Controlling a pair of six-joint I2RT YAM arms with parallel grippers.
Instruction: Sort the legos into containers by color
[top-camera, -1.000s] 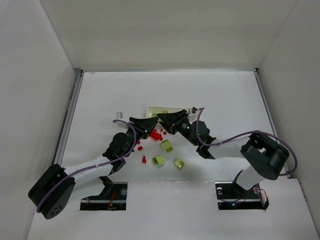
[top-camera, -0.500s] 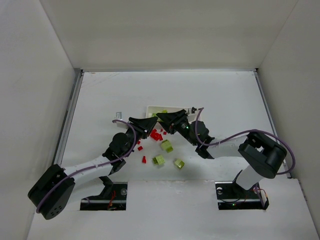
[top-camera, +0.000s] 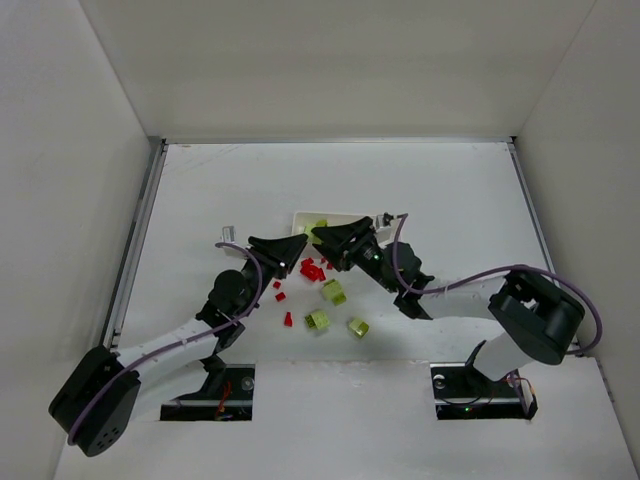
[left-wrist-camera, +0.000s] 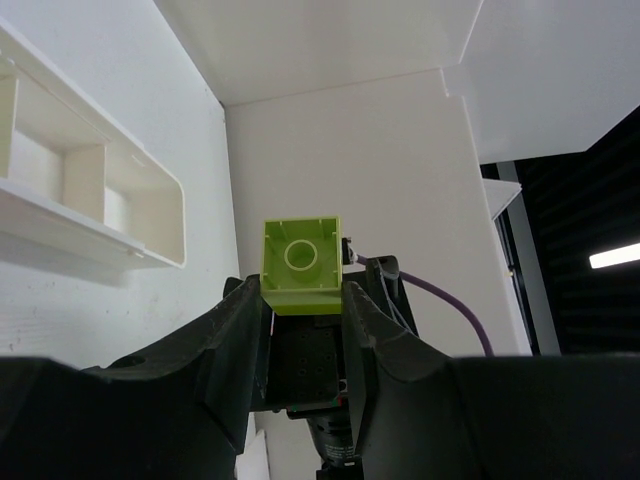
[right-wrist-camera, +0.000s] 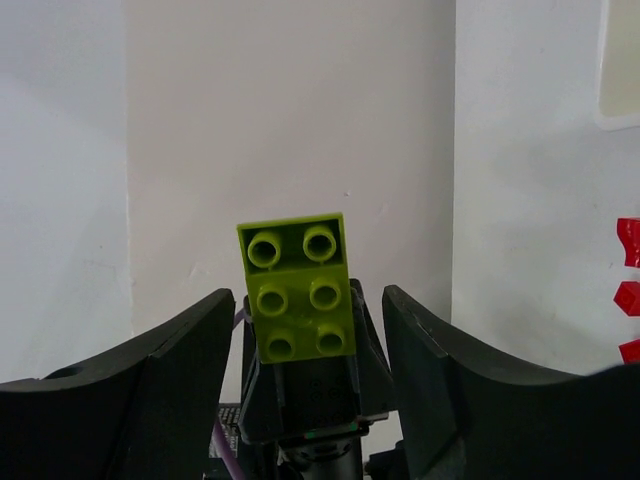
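Observation:
My left gripper (left-wrist-camera: 303, 290) is shut on a lime green lego (left-wrist-camera: 301, 255), held over the left part of the white tray of containers (left-wrist-camera: 150, 190). My right gripper (right-wrist-camera: 308, 300) is open; a green six-stud lego (right-wrist-camera: 296, 262) sits between its fingers with a gap on each side. From above, both grippers (top-camera: 298, 244) (top-camera: 323, 238) meet over the tray (top-camera: 345, 216), which they mostly hide. One green lego (top-camera: 320, 223) lies in the tray. Several red legos (top-camera: 312, 270) and three green legos (top-camera: 334, 291) (top-camera: 318, 320) (top-camera: 358, 327) lie on the table.
White walls enclose the table on the left, far and right sides. A small grey piece (top-camera: 228, 229) left of the tray is part of the left gripper. Red legos (right-wrist-camera: 629, 240) show at the right edge of the right wrist view.
The right gripper's jaws have spread apart from the green lego they were shut on. The left gripper has shifted slightly left, still holding its green lego.

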